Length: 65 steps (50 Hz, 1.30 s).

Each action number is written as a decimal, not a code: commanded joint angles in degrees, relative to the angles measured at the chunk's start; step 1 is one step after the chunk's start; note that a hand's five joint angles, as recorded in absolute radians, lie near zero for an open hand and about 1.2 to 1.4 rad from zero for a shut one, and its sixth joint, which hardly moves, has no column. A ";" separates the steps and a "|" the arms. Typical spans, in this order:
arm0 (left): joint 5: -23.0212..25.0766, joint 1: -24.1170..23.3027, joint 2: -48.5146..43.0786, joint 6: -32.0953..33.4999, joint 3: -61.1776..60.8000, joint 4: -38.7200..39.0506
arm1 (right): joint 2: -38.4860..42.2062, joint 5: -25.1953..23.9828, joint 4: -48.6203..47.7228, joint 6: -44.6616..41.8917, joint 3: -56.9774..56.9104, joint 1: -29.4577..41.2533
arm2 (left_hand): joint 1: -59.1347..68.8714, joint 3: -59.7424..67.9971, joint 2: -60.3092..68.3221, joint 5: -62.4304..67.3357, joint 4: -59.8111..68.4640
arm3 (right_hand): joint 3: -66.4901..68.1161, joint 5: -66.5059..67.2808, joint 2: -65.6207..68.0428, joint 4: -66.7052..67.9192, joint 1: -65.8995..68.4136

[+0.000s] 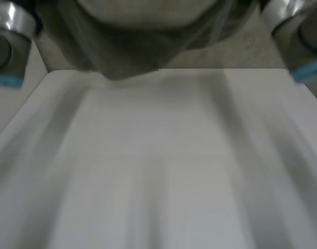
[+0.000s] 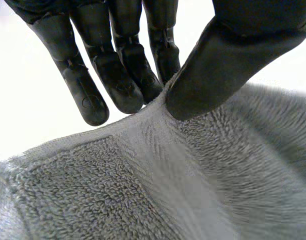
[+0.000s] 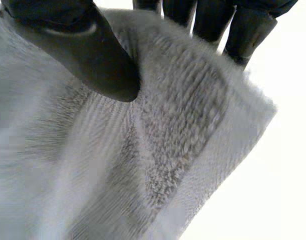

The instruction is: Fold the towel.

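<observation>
1. The grey terry-cloth towel [image 1: 132,46] shows in the head view as a blurred, sagging mass at the far middle of the scene. It hangs between the robot's left arm [image 1: 8,46] at the far left and its right arm [image 1: 303,36] at the far right.
2. Nearer than the towel lies the white rounded-corner table [image 1: 158,155]. Its surface is streaked with soft grey bands.
3. In the left wrist view, the black left hand [image 2: 233,55] pinches the towel [image 2: 93,200] at its edge. The thumb presses on one face and the fingers [image 2: 118,85] reach down on the other face, so the cloth rises to a small peak between them.
4. From that pinch a smooth flat-woven band runs across the cloth. Looped, nubbly pile lies on either side of the band, and a thin hem runs along the edge beside the fingers.
5. In the right wrist view, the black right hand [image 3: 83,50] grips the towel [image 3: 183,125] near a corner. The thumb lies flat on the visible face and the fingers [image 3: 238,35] go behind the cloth at its edge.
6. The towel there is paler grey. It has a patch of looped pile just beside the thumb and a smooth band leading out to the squared corner, which hangs free beyond the fingers.
</observation>
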 commanded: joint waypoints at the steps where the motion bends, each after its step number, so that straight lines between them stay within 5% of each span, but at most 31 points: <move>1: 10.37 2.01 0.35 1.57 -20.45 -2.18 | 3.97 -2.04 22.30 -15.01 11.26 -0.29 | 6.97 3.71 3.21 4.73 2.13 | 3.19 3.24 3.47 3.11 3.48; 6: 13.19 2.80 3.59 10.25 -34.13 -3.58 | 2.57 -0.38 31.97 -27.74 25.64 -1.69 | 6.97 3.71 3.21 4.73 2.13 | 3.19 3.24 3.47 3.11 3.48; 17: 13.45 5.70 12.38 18.71 -46.63 -8.86 | -10.36 -1.43 29.69 -27.31 41.23 -4.34 | 6.97 3.71 3.21 4.73 2.13 | 3.19 3.24 3.47 3.11 3.48; 30: 13.54 6.76 26.78 18.45 -58.06 -9.30 | -30.46 -4.67 28.19 -26.79 54.41 -11.00 | 6.97 3.71 3.21 4.73 2.13 | 3.19 3.24 3.47 3.11 3.48; 42: 13.36 6.94 39.37 17.48 -65.01 -9.48 | -38.13 -6.17 28.63 -27.23 55.03 -19.63 | 6.97 3.71 3.21 4.73 2.13 | 3.19 3.24 3.47 3.11 3.48; 52: 13.36 6.94 50.17 8.79 -63.53 -11.23 | -45.69 -10.83 28.02 -22.04 53.80 -20.24 | 6.97 3.71 3.21 4.73 2.13 | 3.19 3.24 3.47 3.11 3.48; 65: 13.19 7.03 44.67 7.55 -58.95 -11.41 | -42.89 -10.92 23.36 -17.12 52.48 -20.51 | 6.97 3.71 3.21 4.73 2.13 | 3.19 3.24 3.47 3.11 3.48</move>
